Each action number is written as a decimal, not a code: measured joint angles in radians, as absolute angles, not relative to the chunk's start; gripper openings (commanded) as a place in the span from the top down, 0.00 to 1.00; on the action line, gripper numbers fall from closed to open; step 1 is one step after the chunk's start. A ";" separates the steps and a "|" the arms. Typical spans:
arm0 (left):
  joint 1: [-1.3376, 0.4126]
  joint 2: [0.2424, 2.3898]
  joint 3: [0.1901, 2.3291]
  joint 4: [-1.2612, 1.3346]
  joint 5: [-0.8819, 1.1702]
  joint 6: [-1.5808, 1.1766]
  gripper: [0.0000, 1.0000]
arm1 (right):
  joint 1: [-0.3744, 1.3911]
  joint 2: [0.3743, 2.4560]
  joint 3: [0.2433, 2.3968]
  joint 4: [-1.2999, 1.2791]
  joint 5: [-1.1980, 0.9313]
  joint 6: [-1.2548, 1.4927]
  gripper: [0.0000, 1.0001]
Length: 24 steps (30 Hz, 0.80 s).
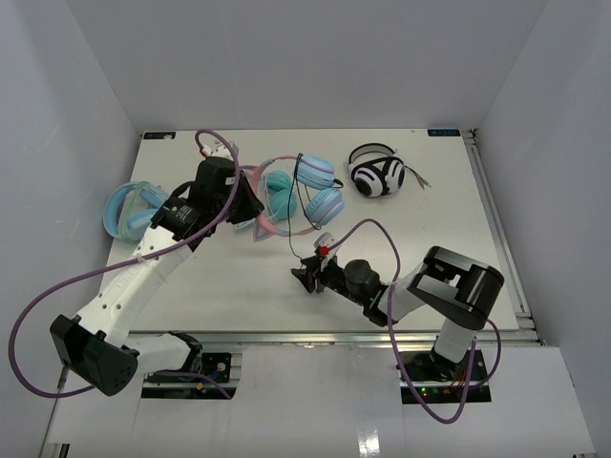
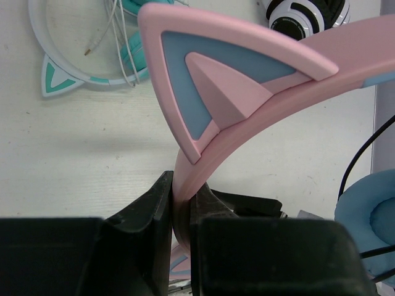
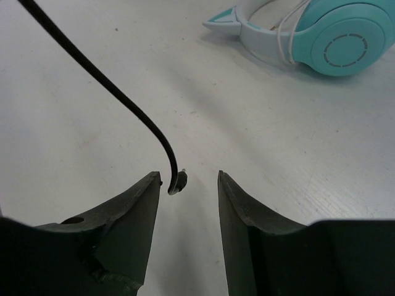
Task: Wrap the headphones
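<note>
The headphones [image 1: 323, 204] have a pink cat-ear headband [image 2: 228, 80] and light blue ear cups, and hang above the table's middle back. My left gripper [image 2: 182, 203] is shut on the headband just below one cat ear; from above, this left gripper [image 1: 250, 206] sits at the band's left end. A thin black cable [image 3: 123, 98] runs forward from the cups. Its plug [image 3: 178, 182] hangs in the air between the open fingers of my right gripper [image 3: 188, 179], nearer the left finger and touching neither. From above, the right gripper [image 1: 304, 275] sits in front of the headphones.
A teal-and-white cat-ear pair [image 2: 92, 61] with a white cord lies below the pink one. A bulky light blue pair [image 1: 129, 210] sits at the far left. A black-and-white pair [image 1: 377, 176] rests at the back right. Low rails edge the table.
</note>
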<state>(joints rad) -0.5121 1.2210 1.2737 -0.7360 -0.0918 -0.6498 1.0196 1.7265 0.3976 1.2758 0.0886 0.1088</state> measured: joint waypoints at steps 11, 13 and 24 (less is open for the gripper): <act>-0.512 1.210 1.245 -0.720 -0.072 -0.659 1.00 | 1.015 1.811 0.419 1.284 0.102 0.116 0.92; -0.512 1.203 1.233 -0.717 -0.070 -0.660 1.00 | 1.013 1.818 0.419 1.284 0.109 0.120 0.92; -0.506 1.208 1.236 -0.748 -0.151 -0.639 1.00 | 0.928 1.813 0.297 1.335 0.163 0.220 0.92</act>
